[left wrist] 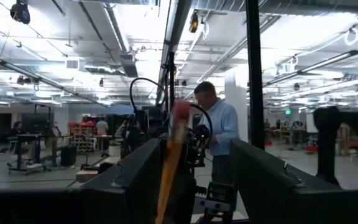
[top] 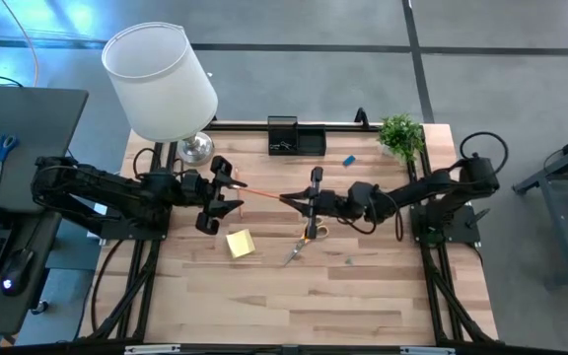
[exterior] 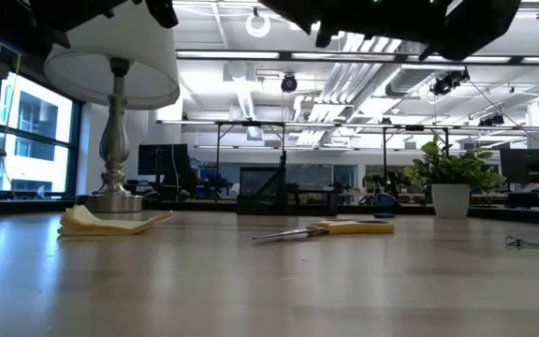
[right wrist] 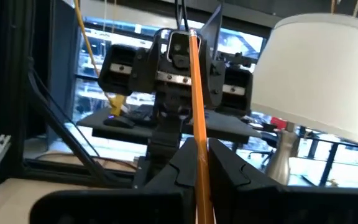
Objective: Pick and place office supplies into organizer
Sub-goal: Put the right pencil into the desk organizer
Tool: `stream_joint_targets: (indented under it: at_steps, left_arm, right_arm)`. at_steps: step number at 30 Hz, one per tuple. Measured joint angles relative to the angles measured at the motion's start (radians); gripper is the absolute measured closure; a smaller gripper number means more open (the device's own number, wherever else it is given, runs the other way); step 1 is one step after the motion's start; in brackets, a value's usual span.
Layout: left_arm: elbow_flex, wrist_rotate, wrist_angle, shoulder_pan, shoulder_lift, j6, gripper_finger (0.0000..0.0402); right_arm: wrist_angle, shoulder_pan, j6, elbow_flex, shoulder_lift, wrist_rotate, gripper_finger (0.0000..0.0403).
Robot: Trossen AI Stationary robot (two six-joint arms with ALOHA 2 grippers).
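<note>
At the centre of the high view, an orange pencil spans the gap between both grippers, raised above the table. The right gripper is clamped tight on one end; the left gripper stands open around the eraser end, its fingers flanking it.

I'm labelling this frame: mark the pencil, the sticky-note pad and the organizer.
pencil (top: pixel 261 192): high view, mid-shaft between the arms.
sticky-note pad (top: pixel 240 244): high view, top sheet's centre.
organizer (top: pixel 313 142): high view, right compartment.
</note>
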Motion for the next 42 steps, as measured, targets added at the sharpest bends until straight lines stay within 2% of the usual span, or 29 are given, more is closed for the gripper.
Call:
stream_joint_targets:
  at_steps: [8, 11, 14, 18, 20, 24, 28, 42]
  left_arm:
    - [0.0, -0.078, 0.004, 0.001, 0.063, 0.038, 0.0218]
    - [0.0, -0.109, 0.014, 0.001, 0.084, 0.04, 0.0232]
    - [0.0, -0.107, 0.027, 0.0, 0.086, 0.04, 0.0276]
    - [0.0, -0.105, 0.029, 0.001, 0.086, 0.04, 0.0365]
    - [0.0, -0.108, 0.028, 0.001, 0.085, 0.04, 0.0388]
    - [0.0, -0.112, 0.026, 0.001, 0.085, 0.038, 0.0377]
    - [0.0, -0.112, 0.019, 0.001, 0.085, 0.041, 0.0393]
    - [0.0, -0.104, -0.007, 0.001, 0.084, 0.052, 0.0399]
  right_arm:
    - [0.044, -0.038, 0.045, 0.0, 0.055, -0.02, 0.0398]
    - [0.047, -0.039, 0.045, 0.0, 0.055, -0.019, 0.0398]
    - [0.046, -0.039, 0.045, 0.0, 0.055, -0.021, 0.0398]
    - [0.036, -0.038, 0.044, 0.0, 0.055, -0.021, 0.0398]
    - [0.035, -0.038, 0.046, 0.0, 0.055, -0.018, 0.0398]
    - [0.023, -0.038, 0.056, 0.0, 0.055, -0.017, 0.0398]
    - [0.014, -0.038, 0.062, 0.0, 0.055, -0.016, 0.0395]
    - [-0.005, -0.038, 0.078, 0.0, 0.055, -0.009, 0.037]
